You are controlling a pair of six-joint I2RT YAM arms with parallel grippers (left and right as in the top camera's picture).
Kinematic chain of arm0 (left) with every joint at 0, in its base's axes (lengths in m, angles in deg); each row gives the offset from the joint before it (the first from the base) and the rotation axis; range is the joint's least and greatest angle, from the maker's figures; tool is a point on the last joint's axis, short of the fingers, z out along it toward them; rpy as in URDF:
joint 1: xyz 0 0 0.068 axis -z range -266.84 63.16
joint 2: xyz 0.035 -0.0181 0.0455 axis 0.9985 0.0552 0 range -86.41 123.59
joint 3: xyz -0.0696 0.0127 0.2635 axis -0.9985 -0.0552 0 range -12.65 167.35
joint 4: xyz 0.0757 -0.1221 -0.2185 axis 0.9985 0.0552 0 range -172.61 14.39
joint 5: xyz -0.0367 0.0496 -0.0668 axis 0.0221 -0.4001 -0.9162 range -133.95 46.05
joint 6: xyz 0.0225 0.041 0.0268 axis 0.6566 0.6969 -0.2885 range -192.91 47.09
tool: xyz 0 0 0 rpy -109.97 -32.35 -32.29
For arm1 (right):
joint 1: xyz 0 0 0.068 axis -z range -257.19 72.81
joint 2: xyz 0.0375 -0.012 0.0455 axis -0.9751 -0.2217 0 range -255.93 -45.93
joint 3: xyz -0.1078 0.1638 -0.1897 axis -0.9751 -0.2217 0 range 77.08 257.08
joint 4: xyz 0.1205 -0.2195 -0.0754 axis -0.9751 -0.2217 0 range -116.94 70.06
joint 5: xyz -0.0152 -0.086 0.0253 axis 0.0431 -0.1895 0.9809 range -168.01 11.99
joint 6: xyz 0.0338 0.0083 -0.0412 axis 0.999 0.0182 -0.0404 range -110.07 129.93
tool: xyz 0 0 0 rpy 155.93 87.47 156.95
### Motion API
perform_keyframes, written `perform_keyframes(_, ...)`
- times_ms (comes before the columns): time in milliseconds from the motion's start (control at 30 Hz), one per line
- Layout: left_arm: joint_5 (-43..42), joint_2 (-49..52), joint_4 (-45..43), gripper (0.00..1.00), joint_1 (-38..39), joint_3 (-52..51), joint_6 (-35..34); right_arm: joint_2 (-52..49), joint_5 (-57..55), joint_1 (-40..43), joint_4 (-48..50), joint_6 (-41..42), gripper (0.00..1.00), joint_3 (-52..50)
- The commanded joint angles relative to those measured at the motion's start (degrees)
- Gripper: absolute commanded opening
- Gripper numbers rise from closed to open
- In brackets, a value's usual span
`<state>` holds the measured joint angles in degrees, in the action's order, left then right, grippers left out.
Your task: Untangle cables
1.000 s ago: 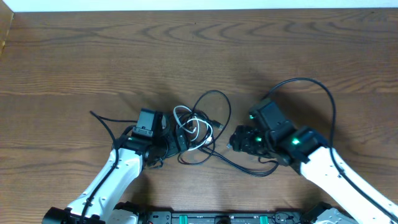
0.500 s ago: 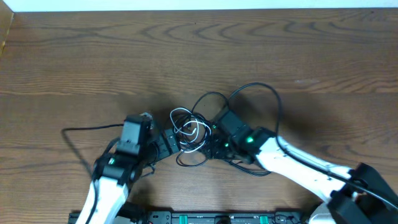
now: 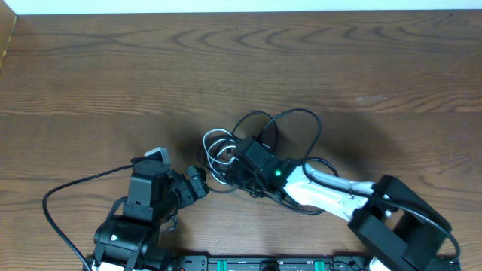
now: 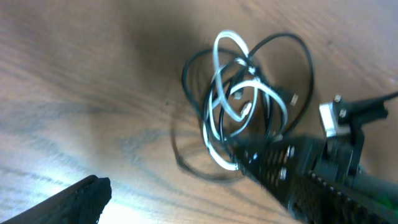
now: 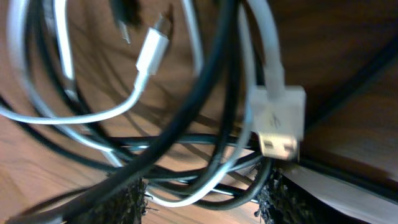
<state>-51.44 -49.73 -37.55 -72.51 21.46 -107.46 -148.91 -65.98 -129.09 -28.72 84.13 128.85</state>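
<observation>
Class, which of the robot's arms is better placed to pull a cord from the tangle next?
Right. The right gripper sits in the tangled cables, strands lying between its fingers; the left gripper stands open, off to one side.

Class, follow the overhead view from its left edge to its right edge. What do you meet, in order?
In order: left arm's black wire → left gripper → tangle of cables → right arm's white link.

The cables (image 3: pixel 223 150) lie on the table (image 3: pixel 113 75), right arm (image 3: pixel 324 190) over them, left arm (image 3: pixel 147 202) near their left.
</observation>
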Motion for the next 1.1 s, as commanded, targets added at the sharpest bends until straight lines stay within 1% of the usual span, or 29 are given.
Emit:
perform_keyframes(0, 1.14, -0.09, 1.38, 0.98, -0.28, 1.42, -0.02, -7.37, -1.29, -0.26, -0.42, 7.61, 0.55, -2.62)
perform_keyframes(33, 1.16, -0.09, 1.7, 0.98, -0.28, 1.42, -0.02, -7.96, -1.29, -0.28, 0.35, 7.58, 0.51, -2.62)
perform_keyframes(100, 1.16, -0.09, 2.08, 0.98, -0.28, 1.38, -0.02, -8.55, -1.29, -0.28, 1.29, 7.48, 0.28, -2.62)
perform_keyframes(167, 1.16, -0.09, 2.08, 0.98, -0.28, 1.38, -0.02, -8.57, -1.33, -0.26, 2.38, 6.05, 0.17, -2.62)
perform_keyframes(233, 1.16, -0.09, 2.08, 0.98, -0.28, 1.38, -0.02, -8.57, -1.25, -0.26, 3.89, 3.39, 0.01, -2.6)
perform_keyframes(333, 1.16, -0.09, 2.08, 0.99, -0.28, 1.38, -0.02, -8.31, 0.85, -0.11, 6.88, -2.89, 0.01, -2.6)
perform_keyframes(400, 1.22, -0.09, 2.08, 0.98, -0.28, 1.38, 0.0, -7.61, 2.99, 0.31, 8.98, -8.68, 0.01, -2.6)
perform_keyframes(467, 2.27, -0.09, 2.29, 0.99, -0.28, 1.38, -0.02, -5.99, 3.78, 1.05, 9.01, -13.29, 0.01, -2.6)
perform_keyframes(533, 3.61, -0.09, 2.71, 0.99, -0.28, 1.38, -0.04, -3.52, 2.56, 1.64, 6.82, -17.0, 0.01, -2.6)
perform_keyframes(633, 4.11, -0.09, 2.93, 0.99, -0.28, 1.36, -0.02, 2.03, -3.52, 1.6, 0.09, -21.59, 0.01, -2.6)
perform_keyframes(733, 4.11, -0.09, 2.89, 0.99, -0.28, 1.31, -0.04, 9.01, -9.16, 0.85, -6.45, -29.4, 0.01, -2.6)
perform_keyframes(800, 4.13, -0.09, 2.6, 0.99, -0.28, 1.2, -0.04, 13.29, -11.54, 0.68, -10.4, -31.28, 0.01, -2.6)
perform_keyframes(867, 4.11, -0.09, 2.1, 0.99, -0.28, 0.94, -0.09, 17.53, -12.55, 0.7, -13.18, -31.21, 0.01, -2.6)
perform_keyframes(1000, 4.09, -0.09, 2.03, 0.99, -0.28, 0.83, -0.09, 24.41, -12.04, 0.7, -13.64, -31.23, 0.01, -2.6)
perform_keyframes(1067, 4.09, -0.09, 2.03, 0.99, -0.28, 0.83, -0.09, 27.21, -12.11, 0.7, -13.4, -32.5, 0.01, -2.6)
